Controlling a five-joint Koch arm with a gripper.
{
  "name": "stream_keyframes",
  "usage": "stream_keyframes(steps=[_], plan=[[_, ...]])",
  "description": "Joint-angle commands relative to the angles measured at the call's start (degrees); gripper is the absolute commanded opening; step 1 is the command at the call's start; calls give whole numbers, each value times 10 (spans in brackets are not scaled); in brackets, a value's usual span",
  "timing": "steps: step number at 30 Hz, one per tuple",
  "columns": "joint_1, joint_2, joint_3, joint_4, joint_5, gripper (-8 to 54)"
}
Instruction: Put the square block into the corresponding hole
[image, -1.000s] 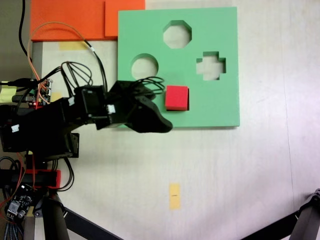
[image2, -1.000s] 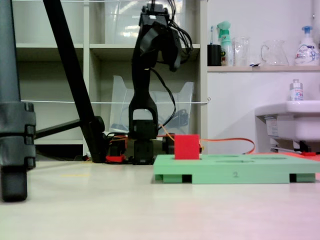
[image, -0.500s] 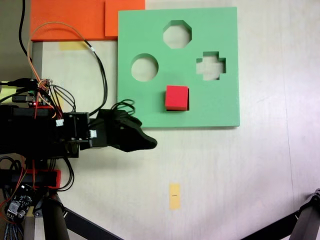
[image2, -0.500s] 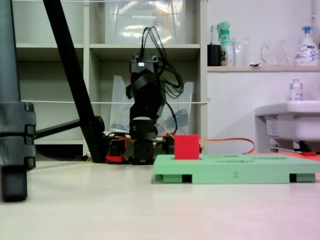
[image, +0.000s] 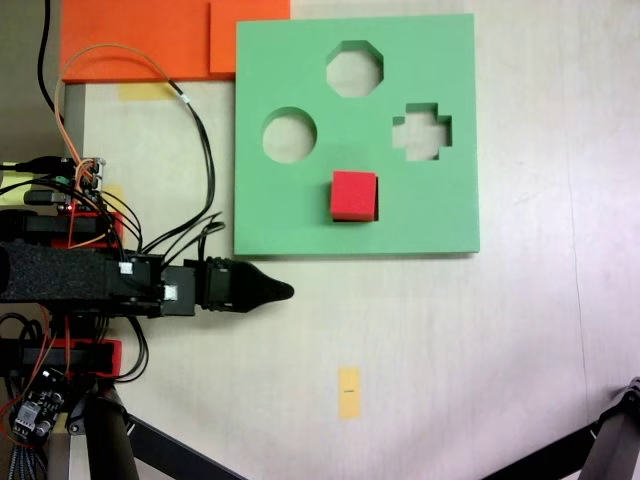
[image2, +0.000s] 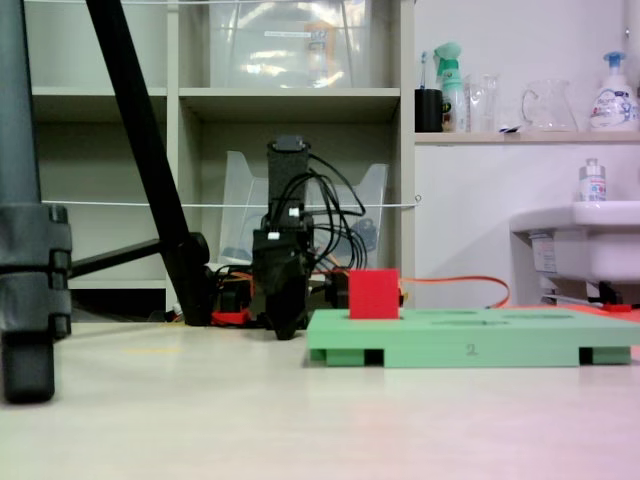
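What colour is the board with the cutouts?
The board is light green, clearest in the fixed view from above.

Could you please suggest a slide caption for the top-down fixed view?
Red square block seated in the green board; gripper on the table beside it.

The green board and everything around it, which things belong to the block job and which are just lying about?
Belongs to the job:
red cube, sitting in the square hole
green board
gripper, off the board

Lying about:
orange foam sheets
yellow tape mark
tripod legs
bottles on the shelf
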Motion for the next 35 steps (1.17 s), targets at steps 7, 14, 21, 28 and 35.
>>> stream_keyframes(steps=[7,14,21,28,35], plan=[[-11,43,52,40,-11,338],[-9,42,52,39,-11,352],[-9,42,52,39,-10,352],[-9,42,52,39,-10,352],[-8,42,52,39,-10,352]])
